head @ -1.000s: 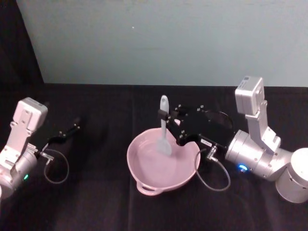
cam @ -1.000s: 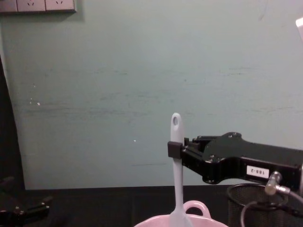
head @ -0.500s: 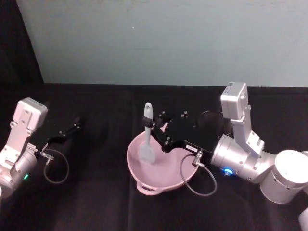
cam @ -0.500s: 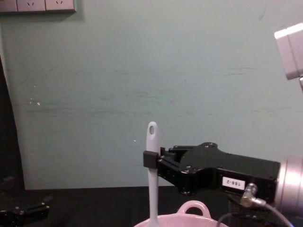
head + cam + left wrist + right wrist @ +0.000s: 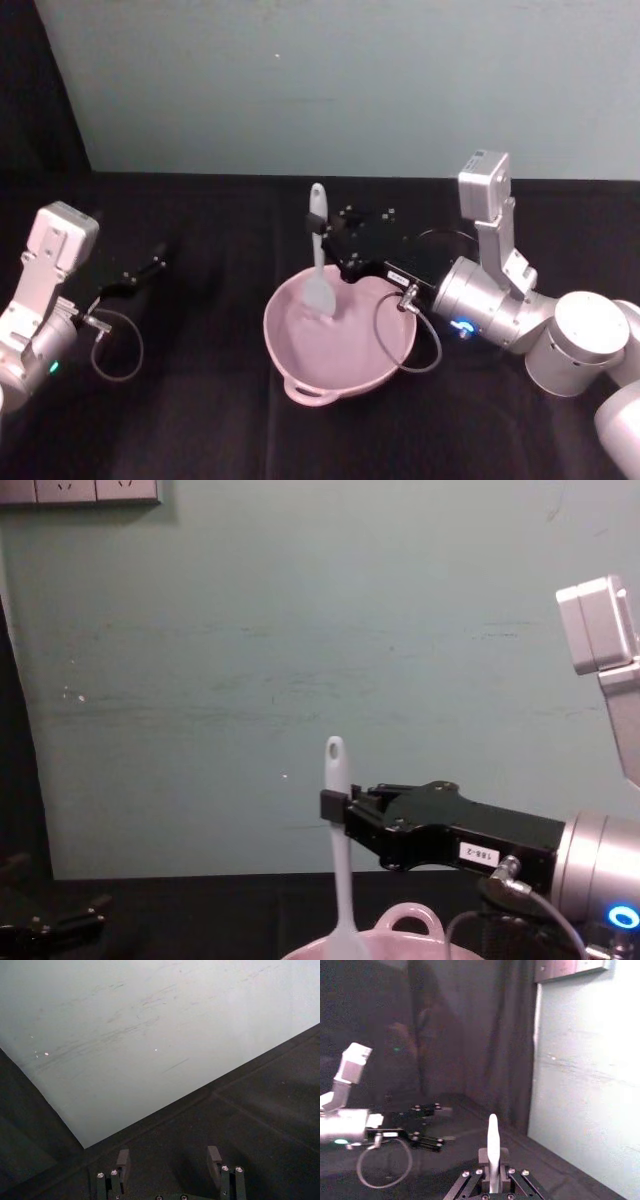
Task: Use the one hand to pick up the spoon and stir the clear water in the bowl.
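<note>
The pale pink bowl (image 5: 345,352) sits mid-table, its loop handle (image 5: 402,910) showing in the chest view. The white spoon (image 5: 318,250) stands upright, its head down inside the bowl's far left part and its holed handle end up. My right gripper (image 5: 327,240), black with a white label, is shut on the spoon's handle (image 5: 337,850) from the right. In the right wrist view the spoon (image 5: 493,1142) rises from between the closed fingers. My left gripper (image 5: 152,268) is parked at the far left, open (image 5: 168,1160) and holding nothing.
A black wire-mesh cup (image 5: 452,236) stands just behind the right wrist, close to the bowl. A grey cable (image 5: 418,345) loops from the right wrist over the bowl's right rim. The black table ends at a pale green wall.
The right gripper carried the upright spoon from the bowl's middle across to its left, then back a little toward the far rim. The left arm stayed still.
</note>
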You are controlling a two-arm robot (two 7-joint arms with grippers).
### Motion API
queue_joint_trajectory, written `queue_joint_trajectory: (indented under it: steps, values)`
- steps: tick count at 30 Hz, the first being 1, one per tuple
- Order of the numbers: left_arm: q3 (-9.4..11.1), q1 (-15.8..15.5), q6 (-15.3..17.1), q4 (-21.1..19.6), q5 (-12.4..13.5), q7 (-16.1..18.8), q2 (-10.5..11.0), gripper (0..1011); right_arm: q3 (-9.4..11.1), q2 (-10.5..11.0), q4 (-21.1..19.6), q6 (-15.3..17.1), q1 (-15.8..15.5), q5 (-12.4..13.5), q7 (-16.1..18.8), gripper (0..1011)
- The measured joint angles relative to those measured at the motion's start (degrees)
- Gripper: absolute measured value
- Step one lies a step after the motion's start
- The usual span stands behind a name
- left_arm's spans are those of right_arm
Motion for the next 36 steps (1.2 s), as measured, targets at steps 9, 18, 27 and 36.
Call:
queue_joint_trajectory:
  steps: [9, 18, 27, 36]
  values:
    - [0.00, 0.00, 0.00, 0.00, 0.00, 0.00, 0.00, 1005, 1.88, 3.27, -4.37, 1.30, -2.81, -2.15, -2.78, 118]
    - [0.00, 0.00, 0.00, 0.00, 0.00, 0.00, 0.00, 1005, 2.30, 6.40, -10.90, 2.84, -6.69, -2.51, -2.33, 118]
    - [0.00, 0.00, 0.00, 0.00, 0.00, 0.00, 0.00, 1005, -0.46, 4.11, -9.91, 2.29, -5.64, -2.00, 0.33, 118]
    - [0.00, 0.00, 0.00, 0.00, 0.00, 0.00, 0.00, 1005, -2.30, -0.07, -3.94, -0.44, -1.52, -3.52, 0.17, 118]
